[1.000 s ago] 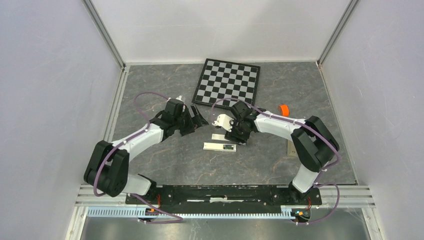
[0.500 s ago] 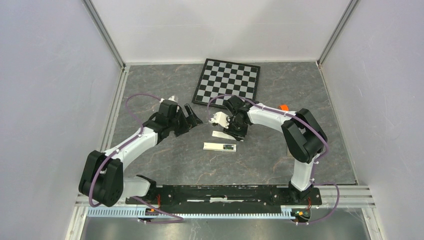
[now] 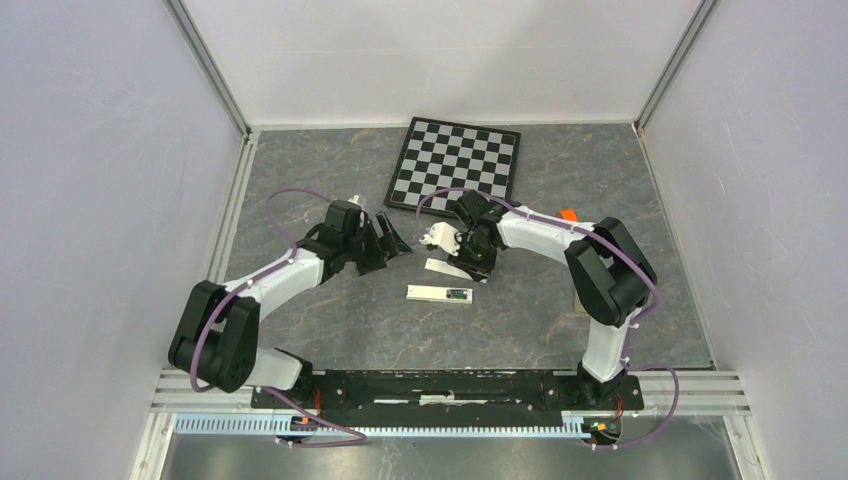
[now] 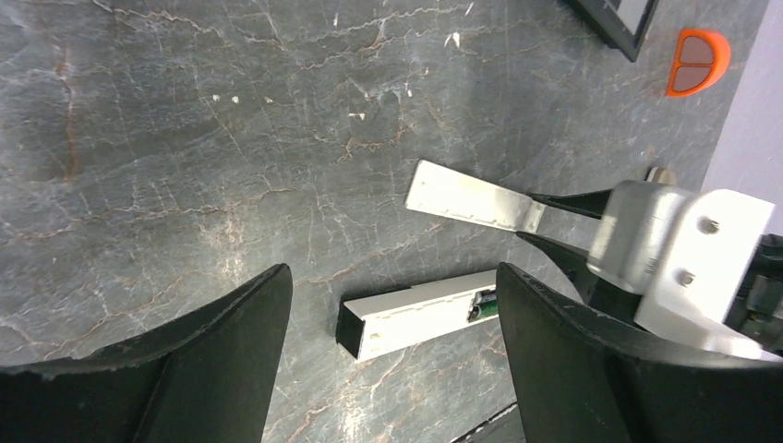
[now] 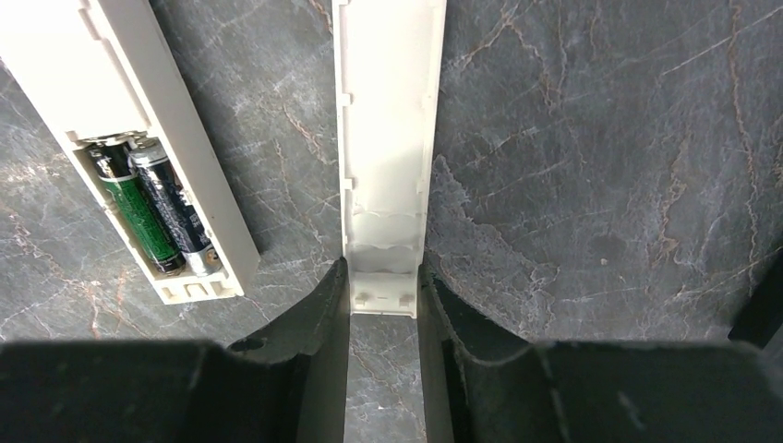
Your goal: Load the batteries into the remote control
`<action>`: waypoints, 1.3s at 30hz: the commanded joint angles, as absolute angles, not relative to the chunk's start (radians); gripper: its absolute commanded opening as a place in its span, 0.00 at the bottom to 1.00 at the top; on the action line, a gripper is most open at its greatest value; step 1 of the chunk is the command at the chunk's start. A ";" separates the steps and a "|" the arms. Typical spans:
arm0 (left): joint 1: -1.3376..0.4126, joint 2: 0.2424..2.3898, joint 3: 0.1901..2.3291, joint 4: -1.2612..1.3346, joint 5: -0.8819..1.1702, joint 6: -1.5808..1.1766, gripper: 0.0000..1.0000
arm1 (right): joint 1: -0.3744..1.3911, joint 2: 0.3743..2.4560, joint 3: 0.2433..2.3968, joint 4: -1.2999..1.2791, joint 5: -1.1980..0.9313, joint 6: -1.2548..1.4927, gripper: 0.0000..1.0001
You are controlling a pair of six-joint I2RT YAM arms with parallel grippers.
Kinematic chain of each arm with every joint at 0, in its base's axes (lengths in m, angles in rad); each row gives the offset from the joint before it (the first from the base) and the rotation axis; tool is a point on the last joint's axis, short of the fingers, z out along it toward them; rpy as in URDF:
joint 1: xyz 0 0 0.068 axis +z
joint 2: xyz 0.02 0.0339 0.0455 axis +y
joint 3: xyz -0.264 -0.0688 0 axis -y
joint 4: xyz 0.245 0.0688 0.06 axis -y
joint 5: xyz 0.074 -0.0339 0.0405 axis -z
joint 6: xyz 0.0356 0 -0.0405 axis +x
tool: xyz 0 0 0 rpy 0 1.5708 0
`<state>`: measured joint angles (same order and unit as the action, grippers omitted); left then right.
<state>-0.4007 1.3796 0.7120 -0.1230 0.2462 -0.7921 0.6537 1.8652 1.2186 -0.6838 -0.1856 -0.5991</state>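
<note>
Top external: left hand point(image 3: 393, 240) slightly rightward.

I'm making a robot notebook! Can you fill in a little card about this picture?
remote control: lies back up, slot open
batteries: two, side by side in slot
battery cover: off, right hand pinches one end
left hand: open, holding nothing
extras: orange cap, checkerboard
</note>
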 commanded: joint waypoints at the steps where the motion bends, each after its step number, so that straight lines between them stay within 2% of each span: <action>1: -0.405 1.431 0.736 -0.057 0.306 -0.788 0.85 | 0.642 1.818 1.186 -0.641 -0.215 -0.581 0.27; 9: -0.420 1.522 0.779 -0.041 0.346 -0.784 0.85 | 0.626 1.767 1.164 -0.620 -0.278 -0.569 0.29; 29: -0.465 1.716 0.805 0.102 0.368 -0.867 0.70 | 0.579 1.745 1.109 -0.468 -0.475 -0.506 0.33; 35: -0.471 1.752 0.789 0.134 0.372 -0.891 0.63 | 0.575 1.774 1.109 -0.424 -0.519 -0.489 0.34; 39: -0.471 1.768 0.763 0.177 0.418 -0.928 0.55 | 0.572 1.796 1.106 -0.402 -0.540 -0.480 0.34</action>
<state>-0.4625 1.7302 0.7918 0.1387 0.3885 -0.8799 0.5774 1.7782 1.1095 -0.4675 -0.4808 -0.4961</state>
